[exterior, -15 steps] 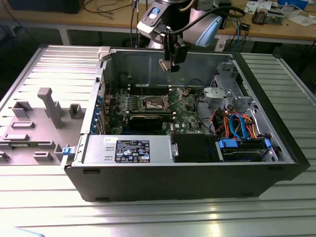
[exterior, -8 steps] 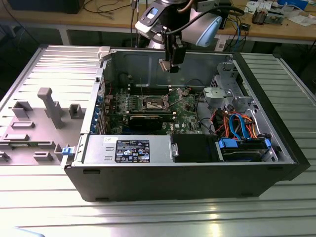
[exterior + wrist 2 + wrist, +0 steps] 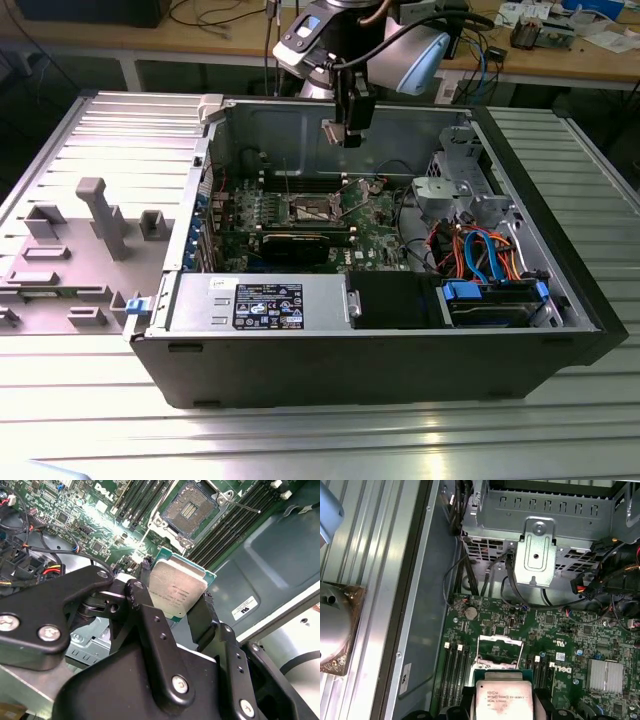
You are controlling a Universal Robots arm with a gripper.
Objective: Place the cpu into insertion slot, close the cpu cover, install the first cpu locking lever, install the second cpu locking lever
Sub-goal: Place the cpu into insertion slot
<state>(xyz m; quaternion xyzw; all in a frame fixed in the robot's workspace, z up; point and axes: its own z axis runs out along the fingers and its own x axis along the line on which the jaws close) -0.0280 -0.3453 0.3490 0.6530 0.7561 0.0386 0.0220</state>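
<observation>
**Jaws hold the cpu (image 3: pixel 177 587) clear of the insertion slot (image 3: pixel 190 510)**

The jaws pinch the cpu by two opposite edges, and its silvery top faces the second wrist view. In the exterior view the cpu (image 3: pixel 333 131) hangs well above the insertion slot (image 3: pixel 310 208), inside the open computer case (image 3: pixel 400 360). In the first wrist view the insertion slot (image 3: pixel 500 652) lies uncovered on the green motherboard (image 3: pixel 560 630), with the cpu (image 3: pixel 504 700) not touching it.
</observation>
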